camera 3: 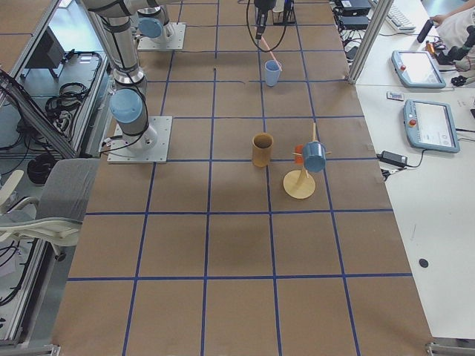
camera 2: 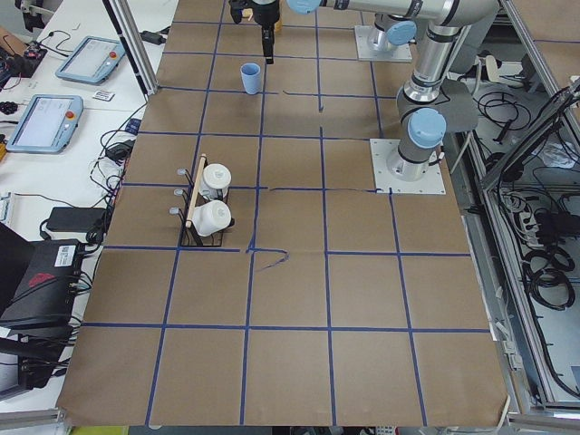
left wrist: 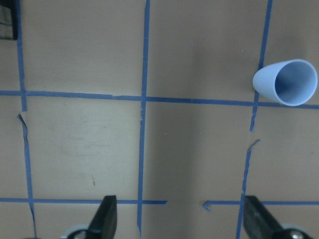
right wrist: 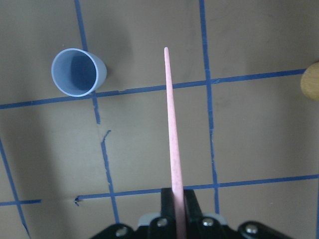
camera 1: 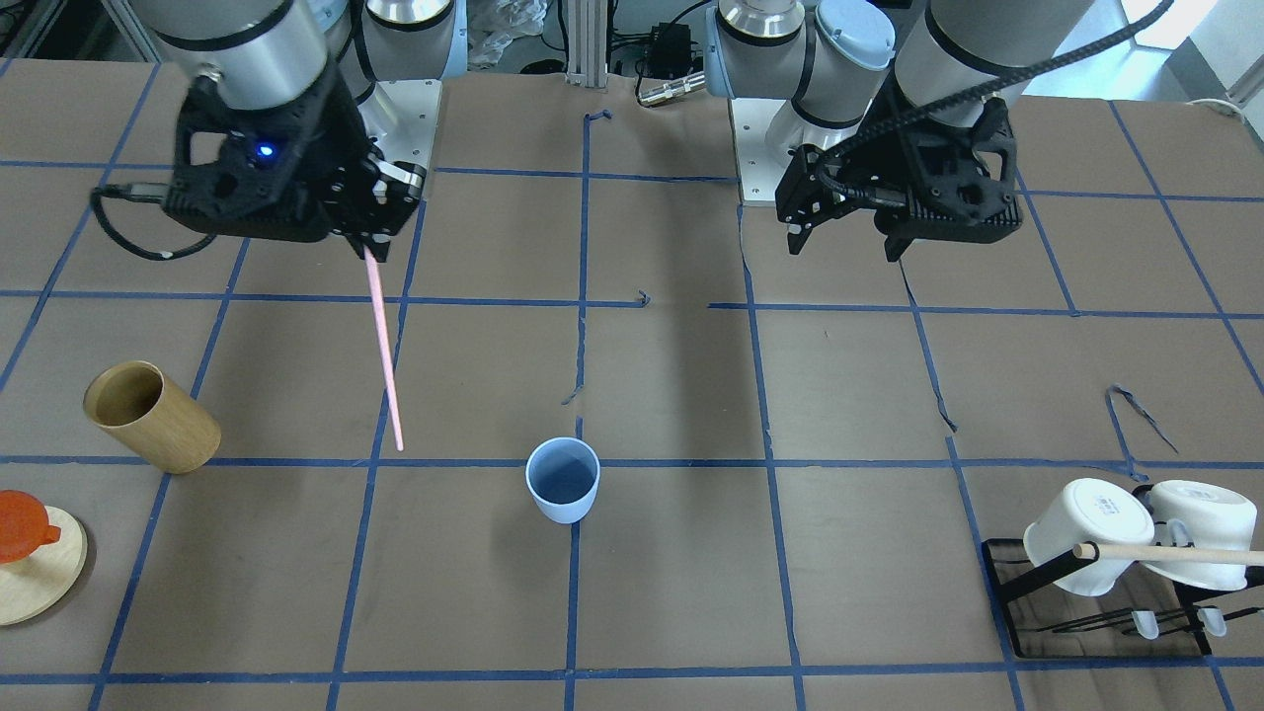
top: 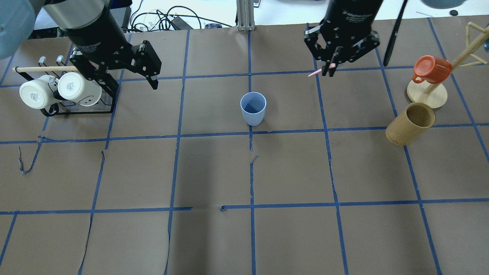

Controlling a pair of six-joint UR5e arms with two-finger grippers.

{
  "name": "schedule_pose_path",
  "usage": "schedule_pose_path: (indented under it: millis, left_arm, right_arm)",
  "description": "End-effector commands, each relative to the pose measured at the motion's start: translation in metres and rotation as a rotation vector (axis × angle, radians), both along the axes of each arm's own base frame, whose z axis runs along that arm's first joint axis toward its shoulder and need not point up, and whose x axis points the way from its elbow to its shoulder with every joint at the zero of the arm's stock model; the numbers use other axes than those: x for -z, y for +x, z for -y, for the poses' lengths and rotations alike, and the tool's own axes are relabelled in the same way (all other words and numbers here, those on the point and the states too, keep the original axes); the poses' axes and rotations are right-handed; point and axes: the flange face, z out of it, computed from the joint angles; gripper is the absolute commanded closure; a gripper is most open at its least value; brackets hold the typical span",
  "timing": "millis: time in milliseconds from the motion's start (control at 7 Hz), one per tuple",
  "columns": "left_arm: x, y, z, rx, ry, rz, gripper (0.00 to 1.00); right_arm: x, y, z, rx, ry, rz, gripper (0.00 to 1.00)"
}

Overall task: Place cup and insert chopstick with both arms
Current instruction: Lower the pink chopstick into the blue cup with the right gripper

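Right hand (camera 1: 368,249) grasps the chopstick (camera 1: 385,355), tip seemingly clear of the upright cup (camera 1: 563,481); left hand (camera 1: 844,242) hangs released.

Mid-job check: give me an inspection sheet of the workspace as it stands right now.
Surface: brown-covered table, blue grid; tape lifted in places.
Job's things: blue cup upright, empty, mid-table; pink chopstick held in the air, tip beside the cup, not in it.
Clutter: wooden cup; rack with two white mugs; red mug on a wooden stand.
Grippers: right gripper shut on the chopstick; left gripper open, empty.
Cables: black cable looped at the right wrist; loose cables behind the table.
Surroundings: teach pendants on side benches; grey chair.
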Motion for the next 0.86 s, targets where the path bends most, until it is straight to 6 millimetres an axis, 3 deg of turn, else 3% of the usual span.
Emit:
schedule_pose_path:
  millis: [0, 286, 714]
  left_arm:
    - [0.006, 0.006, -0.002, 0.09, -0.126, 0.008, 0.0]
    - [0.0, 0.007, 0.0, 0.076, -0.142, 0.01, 0.0]
    - [-0.007, 0.005, 0.005, -0.026, -0.145, 0.006, 0.0]
  right_arm:
    - [0.034, 0.093, -0.002, 0.015, -0.002, 0.02, 1.0]
    - [0.077, 0.115, 0.009, -0.014, 0.007, 0.011, 1.0]
    - [0.101, 0.118, 0.001, -0.024, 0.057, -0.007, 1.0]
